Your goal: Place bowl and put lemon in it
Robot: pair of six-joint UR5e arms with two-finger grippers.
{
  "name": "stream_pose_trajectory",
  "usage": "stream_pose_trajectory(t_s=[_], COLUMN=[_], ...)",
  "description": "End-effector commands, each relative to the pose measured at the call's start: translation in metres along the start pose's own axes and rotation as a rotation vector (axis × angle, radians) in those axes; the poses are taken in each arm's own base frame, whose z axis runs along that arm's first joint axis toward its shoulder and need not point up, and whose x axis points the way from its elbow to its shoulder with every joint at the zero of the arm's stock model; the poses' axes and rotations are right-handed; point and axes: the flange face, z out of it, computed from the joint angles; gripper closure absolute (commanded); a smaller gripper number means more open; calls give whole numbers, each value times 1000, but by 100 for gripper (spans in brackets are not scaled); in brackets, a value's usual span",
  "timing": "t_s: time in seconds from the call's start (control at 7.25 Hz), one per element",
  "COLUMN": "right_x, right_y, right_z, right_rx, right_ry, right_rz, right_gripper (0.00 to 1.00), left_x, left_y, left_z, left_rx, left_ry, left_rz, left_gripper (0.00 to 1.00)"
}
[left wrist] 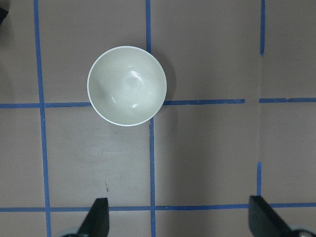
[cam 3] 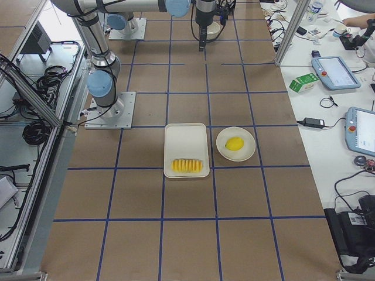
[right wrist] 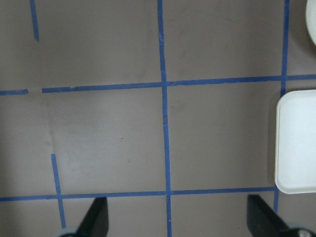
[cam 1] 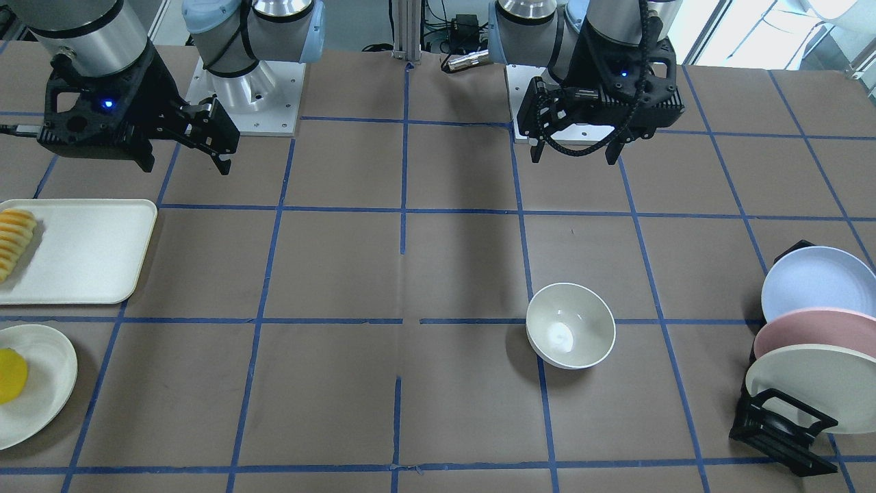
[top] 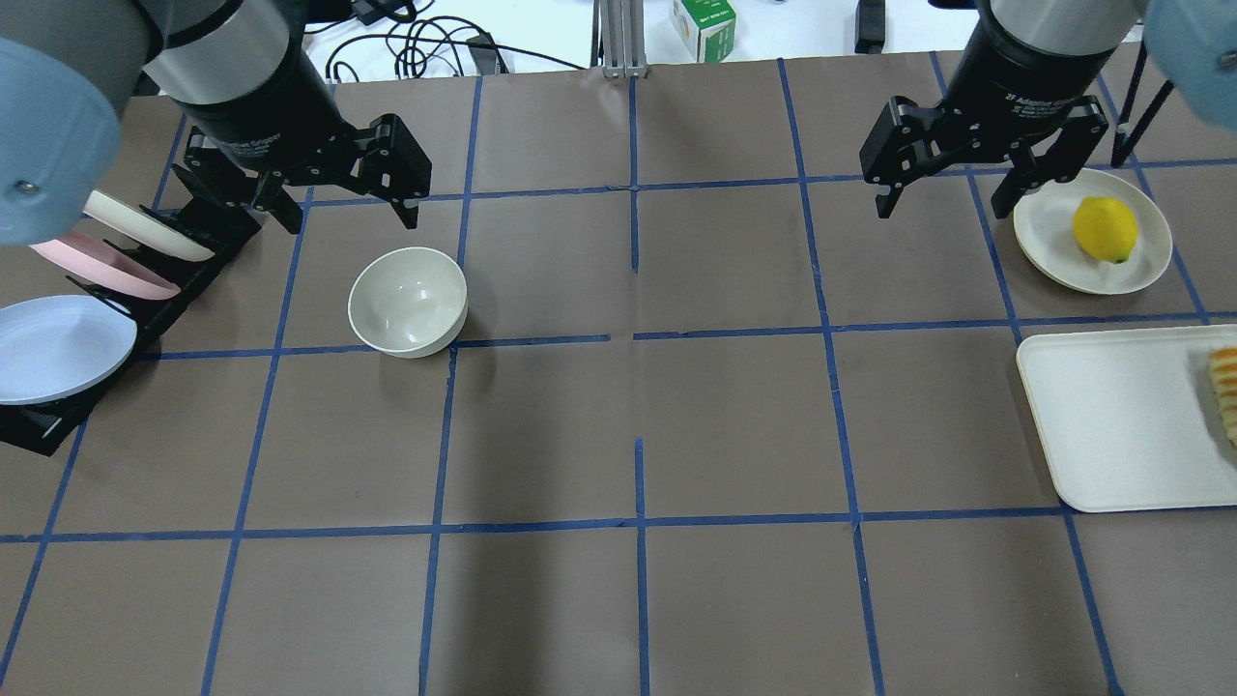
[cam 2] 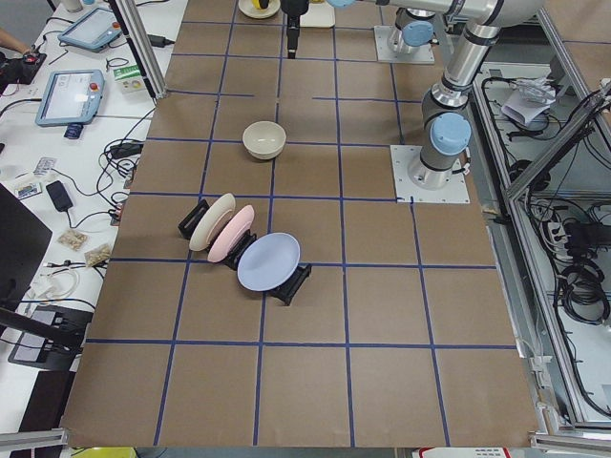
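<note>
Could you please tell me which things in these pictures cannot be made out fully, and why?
Lemon: front-facing view, mostly cut off by the picture's left edge; whole in the overhead view.
Sliced food: overhead view, cut off by the right edge.
Cream racked plate: overhead view, partly hidden by the left arm.
Green carton: overhead view, its print is too small to read.

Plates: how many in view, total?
4. Three stand in the black rack: blue plate, pink plate, off-white plate. The fourth, a flat cream plate, lies under the lemon. None seem hidden.
</note>
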Motion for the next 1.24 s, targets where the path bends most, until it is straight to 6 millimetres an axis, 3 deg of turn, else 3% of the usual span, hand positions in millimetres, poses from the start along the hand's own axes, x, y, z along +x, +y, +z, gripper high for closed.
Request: stream_pose_trajectory(t_s=[0.0,0.28,0.41,0.55,0.83,1.1], right_x=[1,14,30,55,118,154], right_y=[-1,-10,-15,-26,-54,-78], right_z=[-2,11,13,19,37,47], right_rx=[10,-16,-19,-30,-36,50], right_ry=[-2,2,-1,-4,-16,17], right_rz=[5,19,53,87,150,80], right_gripper=[0,0,0,0,0,0], left_x=[-1,-3,-13,-40,-102,-114], left_y=[0,-7,-14,-36,-82,-108], left_z=[0,11,21,47,118,191], left_rx=[-3,-17,-27,-37,-8,-70], left_ry=[-1,-10,-11,-10,-9,-17], left_rz=[0,-1,-13,-18,-91,-63], left_gripper=[0,0,0,0,0,0])
